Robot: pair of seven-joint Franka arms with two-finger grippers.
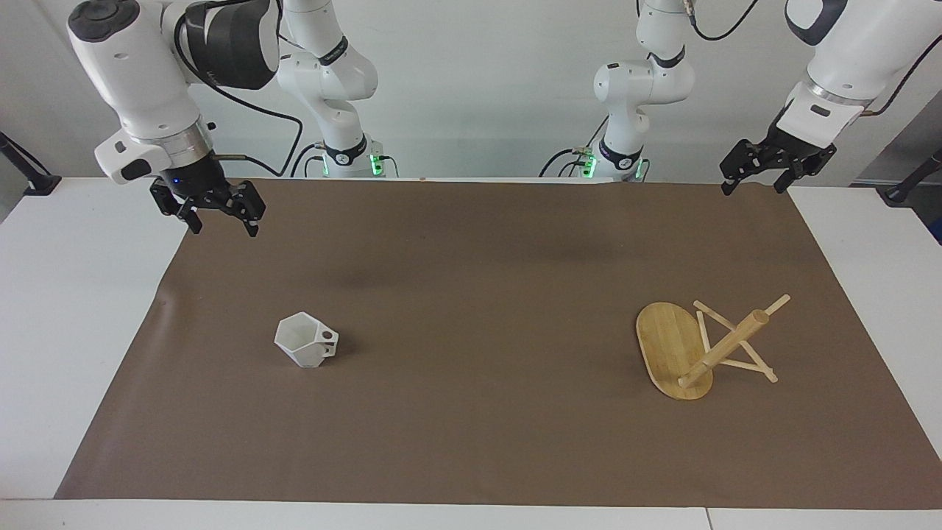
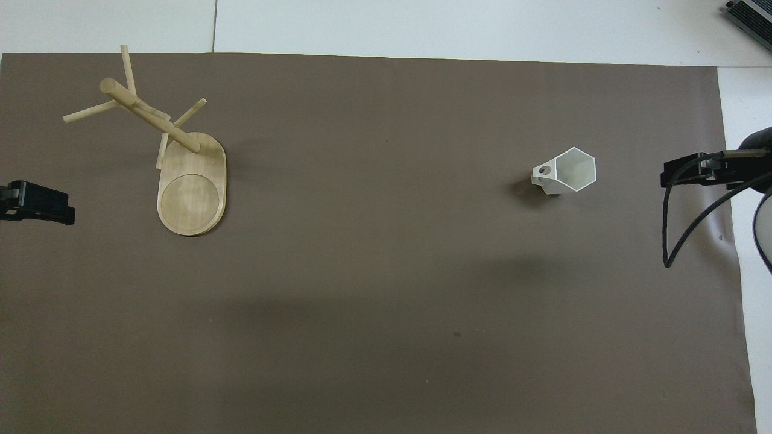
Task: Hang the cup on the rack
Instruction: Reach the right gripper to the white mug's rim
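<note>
The white faceted cup (image 1: 305,341) (image 2: 567,172) stands upright on the brown mat toward the right arm's end, its handle pointing toward the left arm's end. The bamboo rack (image 1: 699,352) (image 2: 175,163) stands on its oval base toward the left arm's end, pegs bare. My right gripper (image 1: 224,230) (image 2: 693,172) hangs open and empty over the mat's edge at its own end, well apart from the cup. Over the middle of the mat's left end, my left gripper (image 1: 751,190) (image 2: 36,205) waits open and empty.
The brown mat (image 1: 471,294) covers most of the white table (image 1: 73,331), with bare white strips at both ends. A black cable (image 2: 681,235) loops down from the right wrist. A dark device corner (image 2: 751,15) shows at the table's farthest edge.
</note>
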